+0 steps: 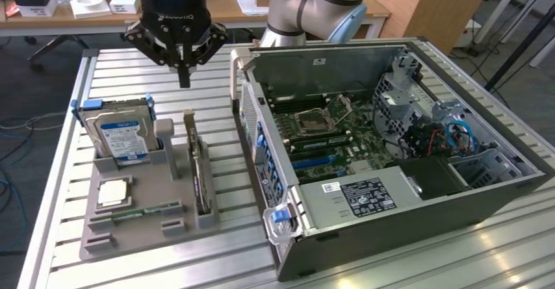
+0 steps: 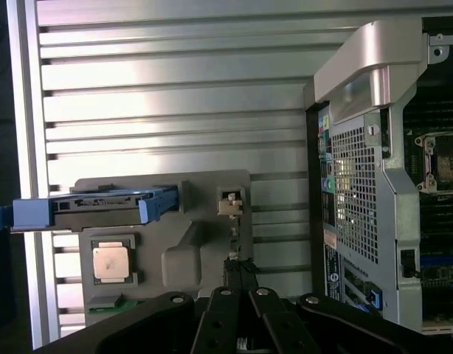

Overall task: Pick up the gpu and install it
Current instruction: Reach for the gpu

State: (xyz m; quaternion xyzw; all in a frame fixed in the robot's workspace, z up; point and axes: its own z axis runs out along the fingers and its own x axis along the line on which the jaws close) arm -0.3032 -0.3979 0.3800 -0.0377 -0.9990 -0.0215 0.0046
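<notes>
Slatted metal worktop (image 1: pixel 130 68) is seen with an open computer case (image 1: pixel 416 227) laid on its side along the edge on the exterior view's right, motherboard exposed. Grey-blue arm (image 1: pixel 312 3) is bent behind the case's far corner. The wrist is turned straight down over the worktop's far part, beside the case.

Grey tray (image 1: pixel 143 224) is set near the worktop's edge on the exterior view's left, just beside the case, not touching it. A hard drive (image 1: pixel 121 136) in a blue frame is stood upright at the tray's far corner.

The gpu (image 1: pixel 202 178) is stood on its long edge in a slot along the tray edge nearest the case, bracket end towards the tray's far edge. It is untouched, not yet lifted.

Gripper (image 1: pixel 184 78) is held vertical, above and past the bracket end of the gpu, well clear of it. Its fingers are pinched together with nothing between them.

A square processor chip (image 1: pixel 114 193) is laid flat by the tray's left edge. A narrow green memory stick (image 1: pixel 139 212) is laid near the tray's near edge.

In the wrist view the gripper (image 2: pixel 239 271) is lined up over the gpu's (image 2: pixel 234 228) thin top edge.
</notes>
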